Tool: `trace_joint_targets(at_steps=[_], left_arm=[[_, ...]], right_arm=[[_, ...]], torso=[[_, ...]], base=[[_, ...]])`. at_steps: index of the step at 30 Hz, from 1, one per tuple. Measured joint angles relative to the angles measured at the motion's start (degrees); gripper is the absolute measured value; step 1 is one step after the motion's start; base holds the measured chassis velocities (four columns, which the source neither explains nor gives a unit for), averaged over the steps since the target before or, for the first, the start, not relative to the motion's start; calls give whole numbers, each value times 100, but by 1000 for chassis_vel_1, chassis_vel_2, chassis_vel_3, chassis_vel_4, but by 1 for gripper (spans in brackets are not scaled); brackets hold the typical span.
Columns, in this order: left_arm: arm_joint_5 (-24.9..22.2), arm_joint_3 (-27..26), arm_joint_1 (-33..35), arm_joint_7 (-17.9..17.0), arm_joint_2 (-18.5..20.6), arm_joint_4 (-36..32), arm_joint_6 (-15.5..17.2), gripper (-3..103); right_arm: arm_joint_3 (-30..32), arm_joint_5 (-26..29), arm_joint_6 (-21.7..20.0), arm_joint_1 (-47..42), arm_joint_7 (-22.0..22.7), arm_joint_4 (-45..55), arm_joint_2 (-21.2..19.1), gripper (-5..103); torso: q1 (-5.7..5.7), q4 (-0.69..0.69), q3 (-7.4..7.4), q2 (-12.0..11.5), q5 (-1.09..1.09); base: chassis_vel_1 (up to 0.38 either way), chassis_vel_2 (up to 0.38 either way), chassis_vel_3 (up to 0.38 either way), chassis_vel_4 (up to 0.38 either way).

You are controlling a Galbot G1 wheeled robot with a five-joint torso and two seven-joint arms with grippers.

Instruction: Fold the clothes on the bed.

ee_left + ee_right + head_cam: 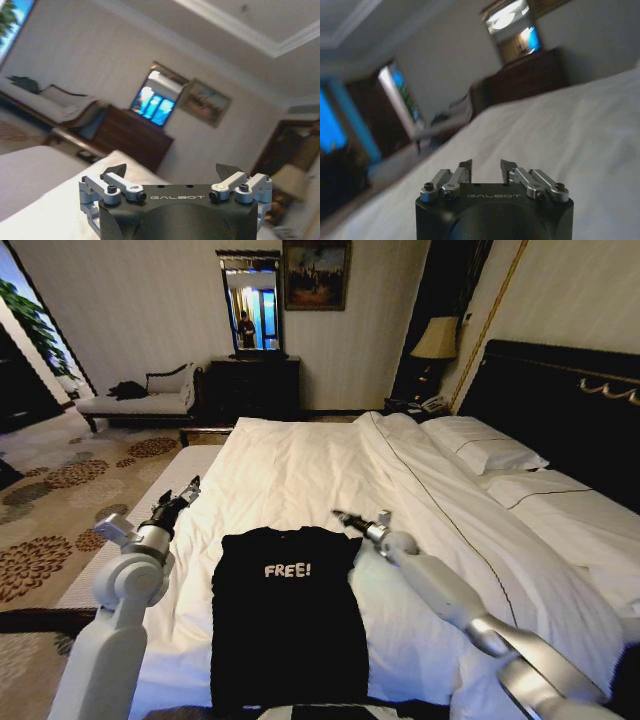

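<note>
The clothes are one black T-shirt with white "FREE!" lettering, lying flat with its chest up near the front edge of the bed. Its sleeves look tucked in, giving a long narrow shape. My left gripper hovers open beyond the shirt's upper left corner, above the bed's left edge. In the left wrist view its fingers stand wide apart with nothing between them. My right gripper hangs just above the shirt's upper right shoulder. It is open with a narrower gap over the white duvet.
White pillows and a dark headboard lie to the right. A dark dresser with a mirror stands beyond the bed's far side, with a pale chaise at the far left. Patterned carpet runs along the bed's left side.
</note>
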Motion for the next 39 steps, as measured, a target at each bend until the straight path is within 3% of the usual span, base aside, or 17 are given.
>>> trace_joint_targets(at_steps=[1,5,7,8,10,12,16,20,24,27,34,36,39], left_arm=[[0,0,0,0,0,0,0,100],[26,-147,25,-34,115,-151,108,100],[77,-154,37,-34,121,-99,118,100],[166,-166,75,-31,122,7,125,100],[505,-265,284,64,87,297,189,100],[594,-295,361,88,79,381,221,100],[1279,-625,985,380,147,1071,25,100],[1067,-1055,1313,435,236,1212,-109,100],[728,-1451,1550,428,246,1169,-157,100],[642,-1954,1804,424,198,1393,-396,100],[402,-2273,1943,556,175,1775,-655,100],[-219,-2351,1997,973,184,1825,-707,100],[-587,-2343,2032,1586,226,1854,-719,100]], right_arm=[[0,0,0,0,0,0,0,30],[1371,518,-238,-1249,463,636,-123,52],[1562,549,-266,-1425,552,691,-87,52],[1795,586,-302,-1623,688,762,-22,57],[2312,744,-447,-2088,1135,1032,291,68],[2399,776,-472,-2169,1210,1083,394,74],[2782,920,-538,-2465,1581,1306,1323,89],[2890,761,-539,-2612,1708,1337,1722,99],[2886,566,-531,-2731,1713,1357,1836,100],[2708,316,-494,-2752,1700,1305,1953,100],[2329,-41,-424,-2599,1660,1115,2007,103],[2056,-328,-368,-2489,1637,973,1988,96],[1821,-627,-332,-2397,1634,810,1925,80]], torso=[[0,0,0,0,0],[-2,-5,0,1,3],[-2,-6,0,1,3],[-1,-6,0,1,3],[-1,-3,1,1,-1],[-1,-2,1,1,-1],[-2,2,1,1,-3],[0,3,1,0,-2],[0,-2,1,0,-1],[-1,-1,1,0,-1],[0,2,1,0,-3],[0,0,2,0,0],[0,-1,2,0,0]], base=[[0,0,0,0],[0,0,0,0],[0,0,0,0],[0,0,0,0],[0,0,0,0],[0,0,0,0],[0,0,0,0],[0,0,0,0],[0,0,0,0],[0,0,0,0],[0,0,0,0],[0,0,0,0],[0,0,0,0]])
